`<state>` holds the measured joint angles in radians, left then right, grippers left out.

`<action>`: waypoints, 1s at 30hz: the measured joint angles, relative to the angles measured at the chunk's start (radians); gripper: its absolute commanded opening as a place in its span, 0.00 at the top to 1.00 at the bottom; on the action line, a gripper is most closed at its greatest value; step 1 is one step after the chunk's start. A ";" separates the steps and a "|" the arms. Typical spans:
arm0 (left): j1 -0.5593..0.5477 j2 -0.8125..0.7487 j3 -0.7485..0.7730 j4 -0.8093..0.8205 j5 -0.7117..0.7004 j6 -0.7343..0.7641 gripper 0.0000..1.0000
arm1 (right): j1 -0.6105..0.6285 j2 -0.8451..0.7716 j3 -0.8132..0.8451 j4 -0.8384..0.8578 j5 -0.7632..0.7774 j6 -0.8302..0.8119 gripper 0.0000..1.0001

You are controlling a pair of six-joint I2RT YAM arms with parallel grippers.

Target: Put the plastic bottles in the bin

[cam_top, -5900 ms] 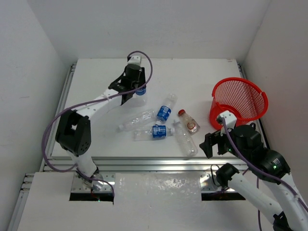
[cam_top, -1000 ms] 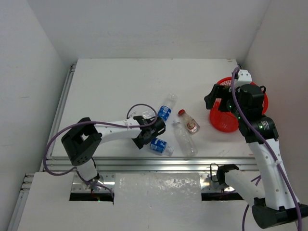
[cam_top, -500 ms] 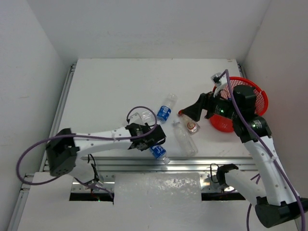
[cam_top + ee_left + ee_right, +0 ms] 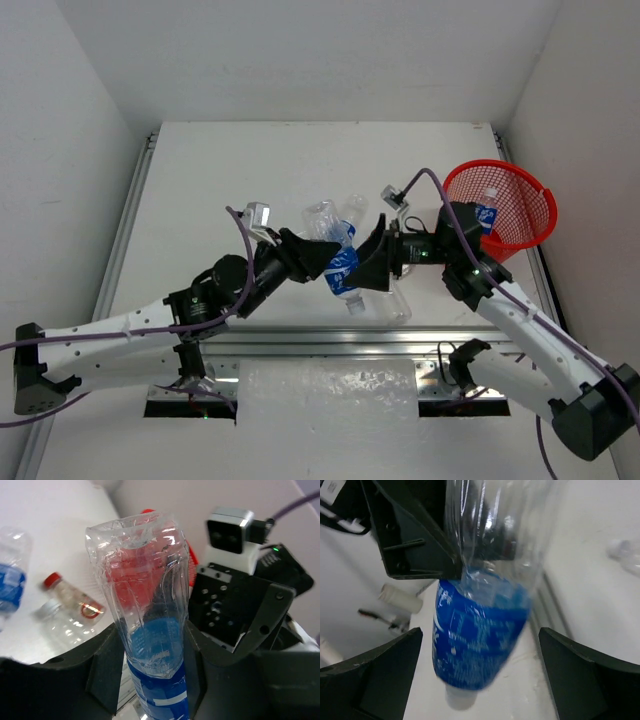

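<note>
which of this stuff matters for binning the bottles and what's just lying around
Job: red bin; bottle inside it; held blue-label bottle; red-cap bottle; clear bottle; blue-label bottle on table.
Not part of it: white table; purple cables.

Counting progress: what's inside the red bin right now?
One blue-labelled bottle lies inside the red mesh bin, on the side nearest the right arm. That arm covers the bin's lower near corner, so more bottles there cannot be ruled out.

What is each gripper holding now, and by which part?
The left gripper holds a blue-labelled bottle by its clear body, right next to the label. The right gripper holds nothing; its jaws stand open around that bottle.
</note>
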<state>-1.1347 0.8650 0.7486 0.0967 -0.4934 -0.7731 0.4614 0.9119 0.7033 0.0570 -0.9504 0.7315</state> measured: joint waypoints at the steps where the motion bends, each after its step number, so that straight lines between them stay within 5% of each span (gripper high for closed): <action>1: 0.000 0.000 -0.008 0.042 0.029 0.029 1.00 | 0.037 0.012 0.000 0.043 -0.004 0.016 0.01; 3: 0.000 0.006 -0.013 0.111 0.076 0.074 1.00 | 0.117 0.041 0.001 0.105 -0.005 0.041 0.01; 5: 0.000 0.014 -0.013 0.168 0.119 0.103 1.00 | 0.177 0.070 0.006 0.138 -0.004 0.052 0.33; 6: 0.000 0.018 -0.013 0.189 0.134 0.115 0.94 | 0.200 0.085 0.010 0.151 -0.005 0.054 0.61; 7: 0.000 0.021 -0.012 0.200 0.142 0.134 0.68 | 0.211 0.097 0.017 0.154 -0.005 0.063 0.93; 8: 0.002 0.023 -0.011 0.200 0.143 0.150 0.48 | 0.212 0.104 0.023 0.149 -0.001 0.075 1.00; 9: 0.004 0.025 -0.008 0.204 0.148 0.158 0.10 | 0.212 0.105 0.032 0.121 0.018 0.072 1.00; 10: 0.004 0.026 0.002 0.189 0.144 0.168 0.01 | 0.211 0.103 0.040 0.102 0.036 0.059 1.00; 15: 0.003 0.046 0.182 -0.068 0.035 0.155 0.00 | 0.192 0.014 0.100 -0.121 0.314 -0.082 1.00; 21: 0.003 0.076 0.531 -0.626 -0.266 -0.043 0.00 | 0.112 -0.096 0.300 -0.480 0.952 -0.240 1.00; 26: 0.003 0.018 0.537 -0.889 -0.365 -0.102 0.00 | -0.076 -0.072 0.430 -0.579 1.352 -0.359 1.00; 30: 0.003 0.024 0.534 -0.966 -0.375 -0.101 0.00 | -0.343 0.048 0.493 -0.612 1.444 -0.396 1.00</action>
<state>-1.1313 0.8886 1.2827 -0.8692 -0.8680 -0.8742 0.1188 0.9604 1.1961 -0.5545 0.4934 0.3351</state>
